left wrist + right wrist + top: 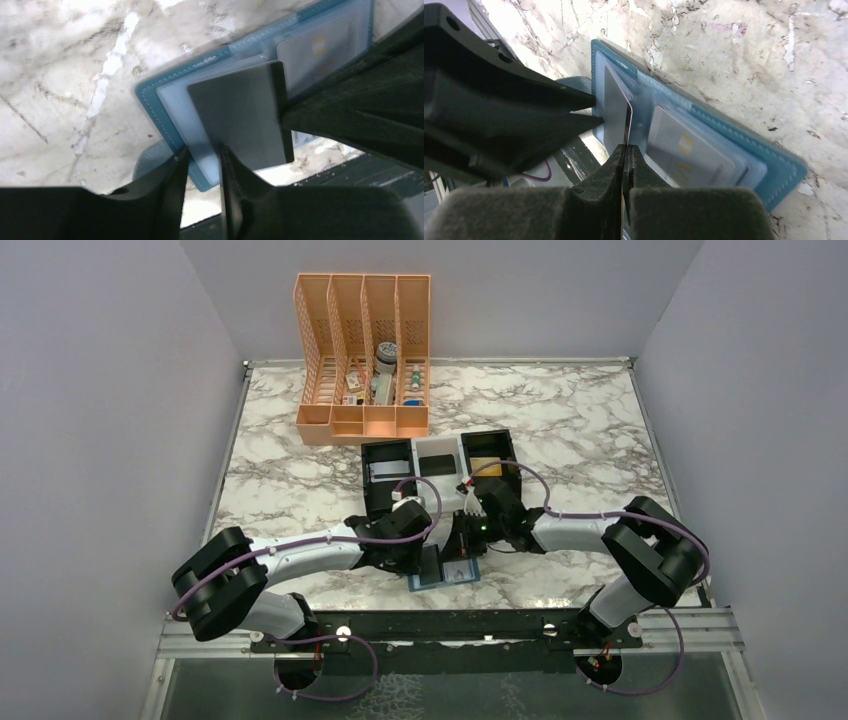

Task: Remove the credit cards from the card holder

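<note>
Marble-pattern table with grey walls on three sides. An orange slotted organizer stands at the back edge, with small items in its compartments too small to tell apart. A black-and-white three-compartment tray sits mid-table, in front of the organizer and right up against it. Both arms reach inward and meet just in front of the tray, near the table's near edge at centre. The card holder lies there, light blue, opened flat on the marble with its clear plastic sleeves facing up. The left gripper sits at one end of the holder, its jaws narrowly apart over that end's blue rim and sleeve. The right gripper has its jaws pressed together on the black card, clamping it by one edge. The card stands on edge and tilted, raised off the panel, with its low edge at the clear sleeve beside the left fingertips. I cannot tell whether that edge is inside the pocket or just resting on it. The right wrist view shows this card edge-on as a thin line running up from between the fingers. A pale card with a gold mark lies flat inside the clear sleeve on the other panel, fully tucked in, just beside the black card and not touched by either gripper.
</note>
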